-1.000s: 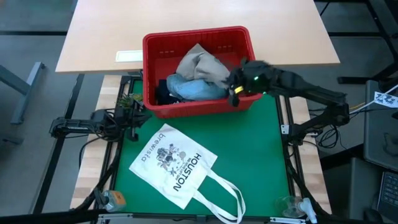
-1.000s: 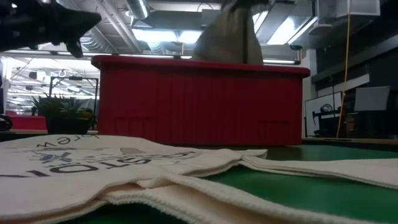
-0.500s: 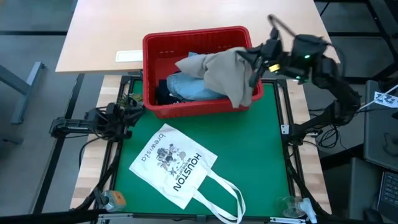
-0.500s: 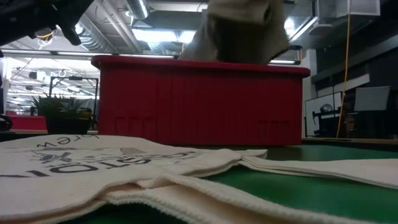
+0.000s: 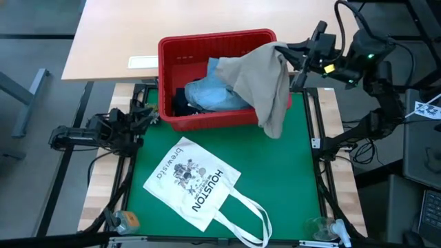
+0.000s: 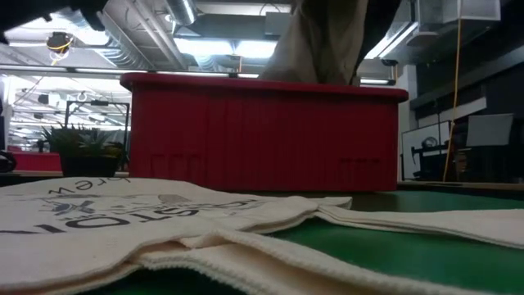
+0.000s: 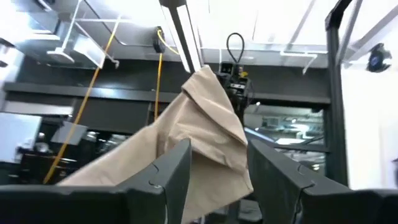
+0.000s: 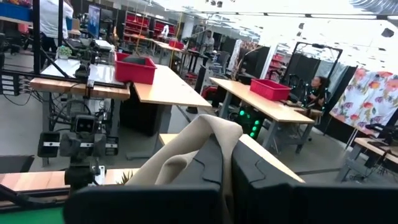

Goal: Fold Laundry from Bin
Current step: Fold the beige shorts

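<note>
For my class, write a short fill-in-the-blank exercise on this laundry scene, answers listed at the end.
1. The right end effector is shut on the ______ garment.
2. The bin holding the laundry is coloured ______.
3. The white tote bag lies on the ______ mat.
4. The light blue jeans lie ______ the bin.

Answers: beige; red; green; inside

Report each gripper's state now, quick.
Left gripper: open, holding nothing, at the table's left edge.
Right gripper: shut on the beige cloth, lifted above the red bin.
</note>
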Controlling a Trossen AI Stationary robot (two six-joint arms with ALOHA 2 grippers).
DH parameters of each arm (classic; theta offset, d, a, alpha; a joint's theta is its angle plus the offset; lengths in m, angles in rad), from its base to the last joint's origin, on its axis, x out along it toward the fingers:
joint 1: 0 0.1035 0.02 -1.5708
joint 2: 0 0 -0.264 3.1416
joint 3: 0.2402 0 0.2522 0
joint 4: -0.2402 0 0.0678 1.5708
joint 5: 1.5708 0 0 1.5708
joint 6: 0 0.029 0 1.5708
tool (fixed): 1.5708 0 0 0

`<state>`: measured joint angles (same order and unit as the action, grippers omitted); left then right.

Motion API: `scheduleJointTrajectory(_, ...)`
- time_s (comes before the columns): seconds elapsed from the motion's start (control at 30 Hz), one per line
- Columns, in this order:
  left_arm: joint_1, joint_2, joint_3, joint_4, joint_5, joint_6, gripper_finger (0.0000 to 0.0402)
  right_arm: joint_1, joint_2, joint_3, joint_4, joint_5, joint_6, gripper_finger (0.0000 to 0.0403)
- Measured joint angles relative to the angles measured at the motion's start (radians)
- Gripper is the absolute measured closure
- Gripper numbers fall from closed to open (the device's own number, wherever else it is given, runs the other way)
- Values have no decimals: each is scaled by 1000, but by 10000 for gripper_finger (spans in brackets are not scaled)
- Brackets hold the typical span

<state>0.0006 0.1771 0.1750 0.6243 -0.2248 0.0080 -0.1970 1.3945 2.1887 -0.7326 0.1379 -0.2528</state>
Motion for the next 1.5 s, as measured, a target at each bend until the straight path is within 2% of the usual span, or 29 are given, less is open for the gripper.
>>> scheduleJointTrajectory(0.17,0,177,120,-1,-10,54,248,0,0,0,5,1,5,402)
scheduleJointTrajectory(0.6,0,669,370,-5,-34,49,248,0,5,-1,32,2,5,402)
scheduleJointTrajectory(0.93,0,981,669,0,-20,103,248,0,23,-5,25,1,22,402)
scheduleJointTrajectory(1.23,0,1172,847,-6,57,49,248,0,68,-5,24,-12,21,402)
scheduleJointTrajectory(1.33,1,1201,879,-6,29,50,248,0,82,-6,23,-70,24,402)
scheduleJointTrajectory(1.5,2,1206,905,0,-85,63,248,1,96,-6,-2,-181,24,402)
